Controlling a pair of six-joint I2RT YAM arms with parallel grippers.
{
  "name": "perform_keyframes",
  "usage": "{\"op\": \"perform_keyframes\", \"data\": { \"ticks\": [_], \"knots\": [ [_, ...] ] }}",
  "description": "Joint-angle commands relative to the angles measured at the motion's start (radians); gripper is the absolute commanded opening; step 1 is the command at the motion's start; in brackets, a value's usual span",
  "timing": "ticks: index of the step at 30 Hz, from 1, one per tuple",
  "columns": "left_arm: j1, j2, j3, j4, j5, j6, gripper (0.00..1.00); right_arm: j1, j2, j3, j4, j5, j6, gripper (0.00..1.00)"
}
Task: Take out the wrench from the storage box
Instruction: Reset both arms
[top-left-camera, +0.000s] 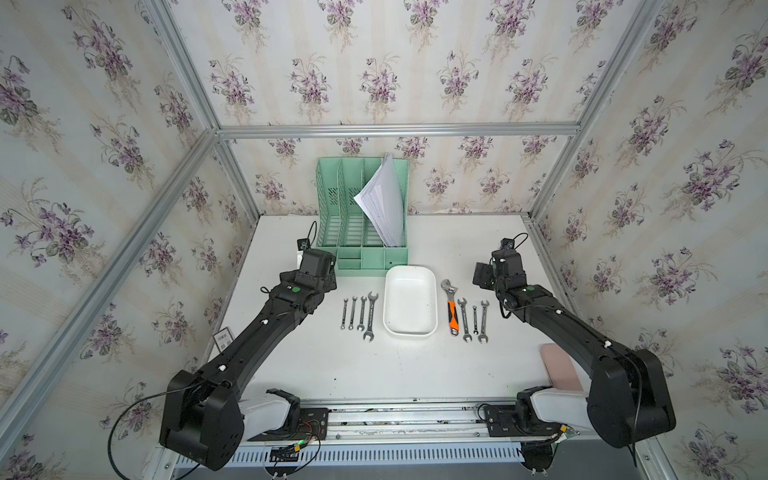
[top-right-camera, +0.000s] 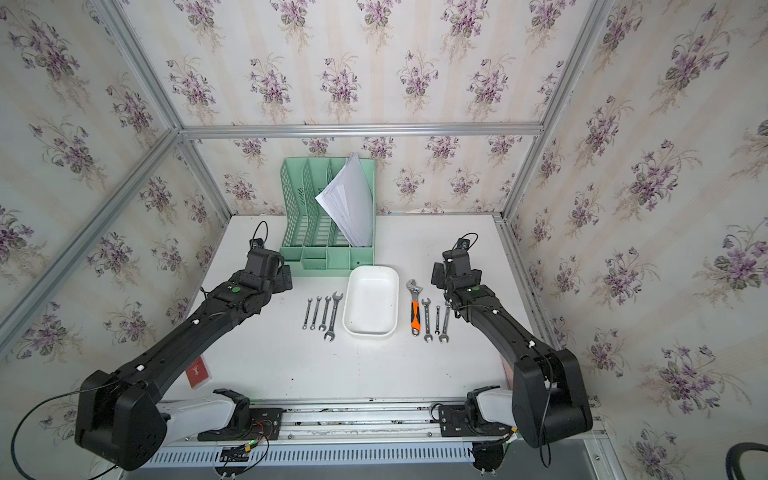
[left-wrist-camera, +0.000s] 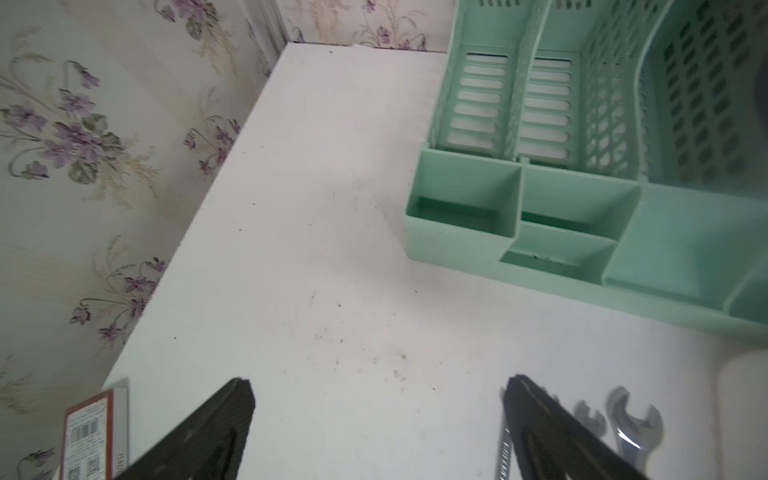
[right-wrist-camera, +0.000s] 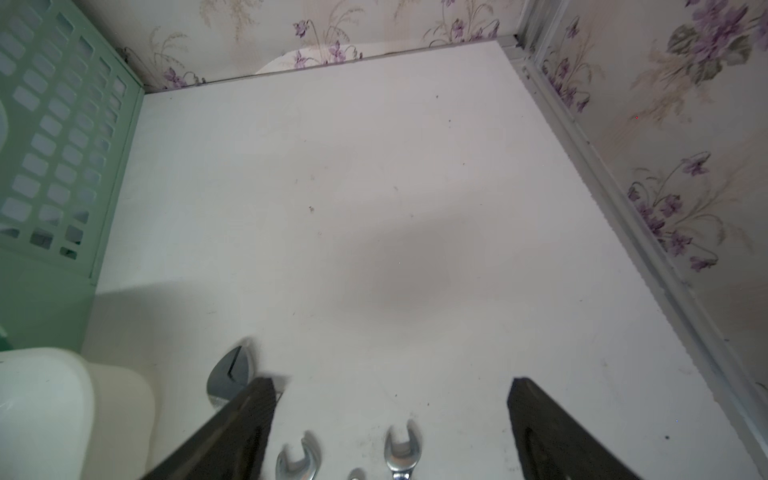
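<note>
The white storage box (top-left-camera: 409, 299) (top-right-camera: 370, 301) sits mid-table, and its inside shows bare. Several silver wrenches (top-left-camera: 362, 312) lie in a row on the table to its left. To its right lie an orange-handled adjustable wrench (top-left-camera: 451, 307) and several silver wrenches (top-left-camera: 464, 319). My left gripper (top-left-camera: 329, 280) (left-wrist-camera: 378, 384) hovers open over bare table behind the left row, with wrench heads (left-wrist-camera: 633, 419) beside one finger. My right gripper (top-left-camera: 482, 276) (right-wrist-camera: 390, 384) is open behind the right row, holding nothing. In the right wrist view, wrench heads (right-wrist-camera: 402, 446) show between its fingers on the table.
A mint-green file organizer (top-left-camera: 361, 216) holding papers (top-left-camera: 384, 199) stands behind the box. A small card (top-left-camera: 224, 338) lies at the table's left edge and a pink object (top-left-camera: 559, 365) sits under my right arm. Wallpapered walls enclose three sides.
</note>
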Motion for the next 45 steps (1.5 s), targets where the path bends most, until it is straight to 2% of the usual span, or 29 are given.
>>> {"op": "perform_keyframes", "data": {
  "ticks": [1, 6, 9, 10, 12, 15, 16, 20, 23, 24, 25, 27, 29, 30, 32, 33, 35, 36, 38, 40, 42, 43, 45],
  "knots": [
    [0.048, -0.007, -0.067, 0.179, -0.093, 0.113, 0.99, -0.003, 0.035, -0.064, 0.341, 0.132, -0.13, 0.9],
    [0.12, -0.072, -0.307, 0.548, -0.068, 0.294, 0.99, -0.058, 0.103, -0.214, 0.68, 0.041, -0.2, 0.88],
    [0.197, -0.079, -0.379, 0.633, -0.017, 0.316, 0.99, -0.079, 0.144, -0.265, 0.825, -0.02, -0.272, 0.88],
    [0.222, -0.073, -0.388, 0.64, 0.005, 0.313, 0.99, -0.092, 0.153, -0.264, 0.823, -0.052, -0.28, 0.89],
    [0.287, -0.05, -0.411, 0.672, 0.091, 0.299, 0.99, -0.125, 0.177, -0.263, 0.812, -0.132, -0.257, 0.88],
    [0.362, -0.019, -0.468, 0.821, 0.324, 0.279, 0.99, -0.157, 0.222, -0.373, 1.032, -0.21, -0.255, 0.9],
    [0.376, 0.002, -0.477, 0.875, 0.379, 0.275, 0.99, -0.166, 0.205, -0.365, 0.981, -0.229, -0.243, 0.92],
    [0.383, 0.118, -0.445, 0.939, 0.42, 0.271, 0.99, -0.186, 0.198, -0.42, 1.078, -0.263, -0.231, 0.95],
    [0.381, 0.136, -0.434, 0.941, 0.432, 0.281, 0.99, -0.196, 0.185, -0.484, 1.168, -0.289, -0.227, 1.0],
    [0.381, 0.131, -0.439, 0.944, 0.444, 0.285, 0.99, -0.201, 0.203, -0.532, 1.26, -0.322, -0.231, 1.0],
    [0.381, 0.13, -0.448, 0.964, 0.455, 0.291, 0.99, -0.201, 0.247, -0.578, 1.435, -0.328, -0.246, 1.0],
    [0.381, 0.129, -0.453, 0.97, 0.467, 0.298, 0.99, -0.201, 0.195, -0.575, 1.333, -0.312, -0.232, 1.0],
    [0.379, 0.121, -0.48, 1.011, 0.483, 0.306, 0.99, -0.201, 0.232, -0.557, 1.381, -0.271, -0.225, 1.0],
    [0.377, 0.12, -0.49, 1.03, 0.495, 0.312, 0.99, -0.202, 0.206, -0.535, 1.271, -0.275, -0.215, 1.0],
    [0.369, 0.126, -0.498, 1.053, 0.511, 0.331, 0.99, -0.201, 0.227, -0.551, 1.344, -0.276, -0.224, 1.0],
    [0.362, 0.133, -0.491, 1.053, 0.516, 0.342, 0.99, -0.201, 0.211, -0.542, 1.297, -0.28, -0.22, 1.0],
    [0.345, 0.159, -0.475, 1.049, 0.529, 0.37, 0.99, -0.201, 0.225, -0.552, 1.342, -0.28, -0.224, 1.0],
    [0.335, 0.195, -0.48, 1.077, 0.535, 0.383, 0.99, -0.201, 0.218, -0.545, 1.319, -0.281, -0.222, 1.0],
    [0.33, 0.277, -0.516, 1.244, 0.556, 0.404, 0.99, -0.201, 0.22, -0.547, 1.321, -0.283, -0.221, 1.0],
    [0.329, 0.245, -0.472, 1.097, 0.552, 0.398, 0.99, -0.201, 0.218, -0.544, 1.313, -0.282, -0.221, 1.0],
    [0.317, 0.268, -0.479, 1.149, 0.531, 0.411, 0.99, -0.202, 0.221, -0.542, 1.317, -0.284, -0.221, 1.0],
    [0.314, 0.252, -0.463, 1.094, 0.529, 0.408, 0.99, -0.201, 0.223, -0.543, 1.317, -0.284, -0.221, 1.0],
    [0.31, 0.259, -0.469, 1.123, 0.52, 0.413, 0.99, -0.201, 0.218, -0.543, 1.312, -0.284, -0.221, 1.0]
  ]
}}
